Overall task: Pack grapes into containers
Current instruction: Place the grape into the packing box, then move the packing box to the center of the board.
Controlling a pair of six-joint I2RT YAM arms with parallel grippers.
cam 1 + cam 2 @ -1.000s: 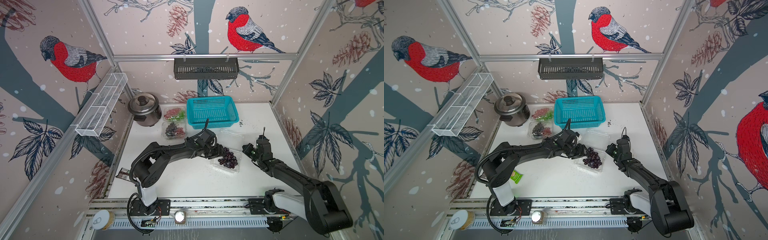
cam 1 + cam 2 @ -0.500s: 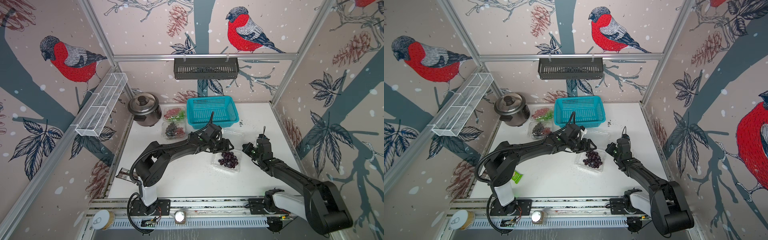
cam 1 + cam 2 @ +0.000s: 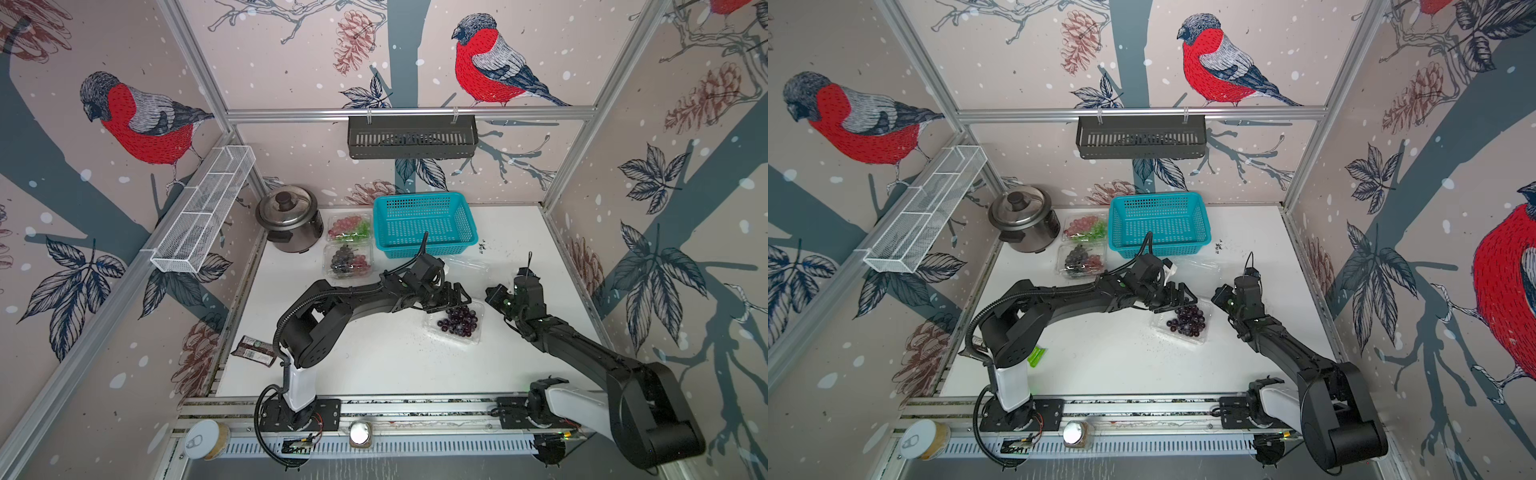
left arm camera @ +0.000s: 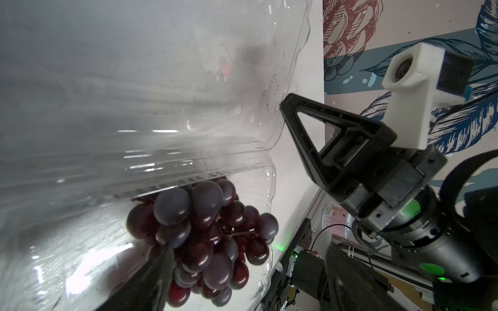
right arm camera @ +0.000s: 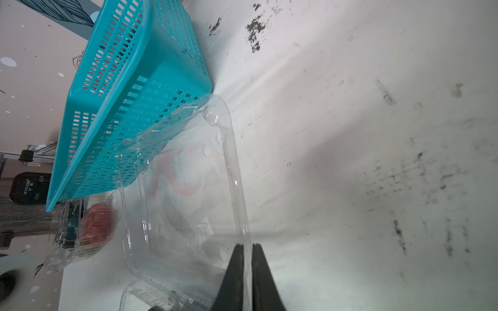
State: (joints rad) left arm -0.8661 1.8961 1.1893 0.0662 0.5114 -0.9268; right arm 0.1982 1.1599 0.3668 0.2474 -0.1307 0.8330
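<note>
Nearest the camera ran an aluminium rail (image 3: 415,405) carrying both arm bases, with a tin can (image 3: 205,438) at its left end. Beyond it lay the white desk (image 3: 374,353), flecked with dark specks and smudges, inside a booth papered with bullfinches and pine cones.

Mid-desk sat the open container (image 3: 473,334), a clear clamshell with a dark bunch (image 3: 457,322) of purple-black grapes in its tray. Its lid (image 3: 465,264) was folded back toward the far wall. The left gripper (image 3: 457,295) hung just above the far-left edge of the bunch, jaws spread wide and holding nothing. The right gripper (image 3: 492,293) stood at the container's right side, closed on its thin plastic rim.

The left wrist view showed the dark bunch (image 4: 204,237) through the clear wall and the right gripper (image 4: 283,105) with its tip against the lid's edge. The right wrist view showed the lid's rim running into the narrow slit of the right gripper (image 5: 248,247), and the grime on the desk (image 5: 377,161).

Farther back, two more containers stood to the left of the teal basket (image 3: 428,249), the nearer (image 3: 347,259) holding dark and red grapes, the farther (image 3: 349,226) red and green. A steel rice cooker (image 3: 289,216) sat in the back left corner. A white wire shelf (image 3: 203,208) hung on the left wall and a black rack (image 3: 411,137) on the back wall.
</note>
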